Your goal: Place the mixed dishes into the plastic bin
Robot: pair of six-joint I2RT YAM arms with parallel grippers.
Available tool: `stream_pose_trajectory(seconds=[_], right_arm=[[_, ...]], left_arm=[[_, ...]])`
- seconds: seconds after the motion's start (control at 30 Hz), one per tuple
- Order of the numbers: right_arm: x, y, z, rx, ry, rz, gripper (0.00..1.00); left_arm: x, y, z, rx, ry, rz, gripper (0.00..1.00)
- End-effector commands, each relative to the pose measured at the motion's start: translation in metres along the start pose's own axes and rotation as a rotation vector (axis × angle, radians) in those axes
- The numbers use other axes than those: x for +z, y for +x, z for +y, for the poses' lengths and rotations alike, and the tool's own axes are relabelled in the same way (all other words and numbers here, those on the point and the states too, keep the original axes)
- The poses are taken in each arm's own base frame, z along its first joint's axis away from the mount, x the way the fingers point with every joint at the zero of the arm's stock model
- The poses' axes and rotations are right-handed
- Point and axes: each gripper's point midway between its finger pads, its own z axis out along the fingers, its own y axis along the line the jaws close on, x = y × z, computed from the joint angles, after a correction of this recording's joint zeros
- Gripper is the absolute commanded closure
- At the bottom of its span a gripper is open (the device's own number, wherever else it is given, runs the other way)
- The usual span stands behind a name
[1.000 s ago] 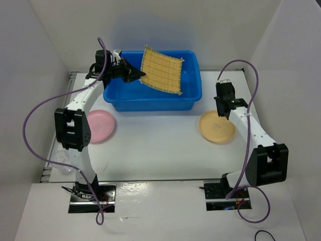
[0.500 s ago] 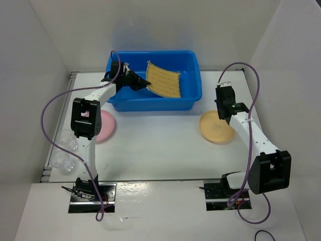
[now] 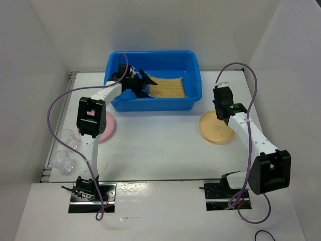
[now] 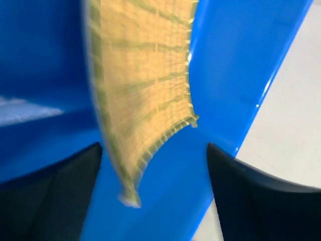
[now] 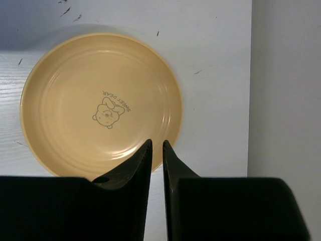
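Note:
The blue plastic bin (image 3: 193,75) stands at the back centre. The yellow woven mat (image 3: 169,89) lies inside it; in the left wrist view the mat (image 4: 145,85) is blurred and loose between the jaws. My left gripper (image 3: 145,84) reaches over the bin's left part, jaws wide open (image 4: 153,155), holding nothing. The tan-orange plate (image 3: 216,129) sits on the table at the right. My right gripper (image 5: 157,146) hovers over that plate, its jaws a narrow gap apart with nothing between. The pink plate (image 3: 108,125) is partly hidden by the left arm. Two clear cups (image 3: 70,138) (image 3: 62,159) stand at the left edge.
White walls close in the table on the left, back and right; the right wall (image 5: 286,85) is close beside the tan-orange plate. Purple cables (image 3: 55,105) loop from both arms.
My left gripper carried the mat down into the bin and opened; the mat dropped flat inside. The right gripper's jaws parted slightly above the tan-orange plate.

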Motion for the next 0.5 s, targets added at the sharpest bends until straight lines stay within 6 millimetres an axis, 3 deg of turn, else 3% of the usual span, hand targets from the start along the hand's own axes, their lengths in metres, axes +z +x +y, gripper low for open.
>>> stream_pose_trajectory(seconds=[0.0,0.03,0.2,0.23,0.27,0.33,0.43,0.47], right_arm=[[-0.005,-0.013,-0.002,0.046,0.016,-0.060,0.81],[-0.005,-0.013,-0.002,0.046,0.016,-0.060,0.81],[-0.009,-0.016,-0.005,0.055,0.016,-0.078,0.78],[-0.009,-0.018,-0.005,0.060,0.017,-0.086,0.78],[-0.009,-0.018,-0.005,0.060,0.017,-0.086,0.78],[-0.009,-0.018,-0.005,0.060,0.017,-0.086,0.77],[-0.009,-0.018,-0.003,0.059,0.008,-0.087,0.77],[-0.009,-0.018,-0.003,0.059,0.008,-0.087,0.77]], left_arm=[[-0.010,-0.005,-0.006,0.138,-0.062,-0.015,0.06],[-0.012,-0.007,-0.003,0.160,-0.090,-0.022,0.00],[-0.057,-0.028,-0.014,0.421,-0.277,-0.111,0.00],[-0.077,-0.041,-0.047,0.500,-0.265,-0.183,0.00],[-0.091,-0.044,-0.039,0.518,-0.354,-0.197,0.00],[-0.117,-0.054,-0.048,0.613,-0.431,-0.251,0.00],[-0.181,-0.064,-0.061,0.604,-0.566,-0.392,0.00],[-0.198,-0.066,-0.052,0.567,-0.612,-0.409,0.00]])
